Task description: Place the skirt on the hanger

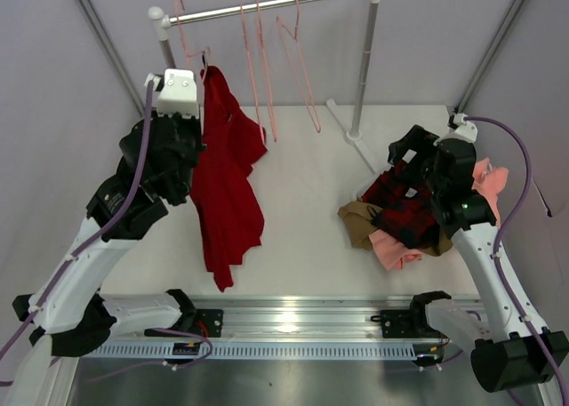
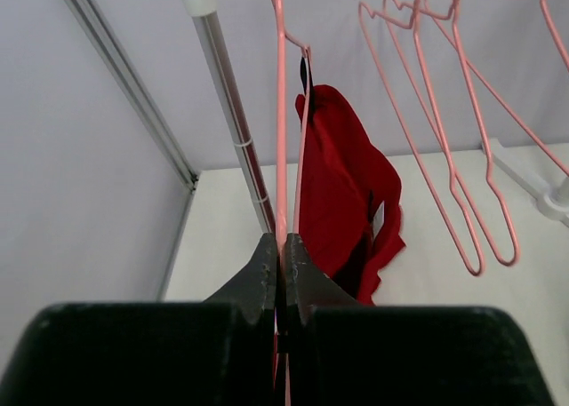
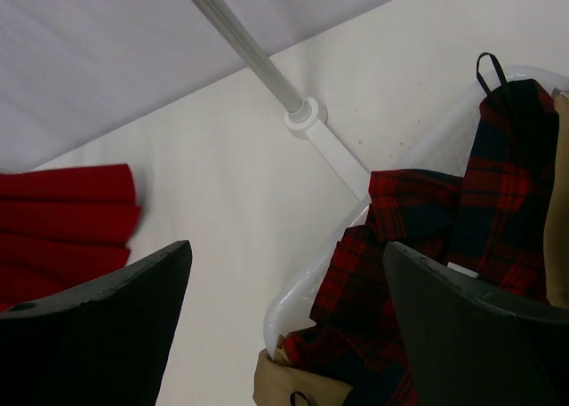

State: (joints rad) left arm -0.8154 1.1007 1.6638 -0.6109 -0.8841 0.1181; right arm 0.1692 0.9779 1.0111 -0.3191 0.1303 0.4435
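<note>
Three spare hangers (image 1: 267, 104) beside skirt (image 1: 227, 184)

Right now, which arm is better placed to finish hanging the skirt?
Left, probably: the left gripper is shut on the hanger carrying the skirt, while the right gripper hangs open over the clothes pile.

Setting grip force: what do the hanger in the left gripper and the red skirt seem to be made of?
Hanger: thin wire, probably metal, with a smooth salmon-pink coating; it is slender with tight bends. Skirt: soft matte deep-red cloth, hanging in limp folds; the fibre is unclear.
</note>
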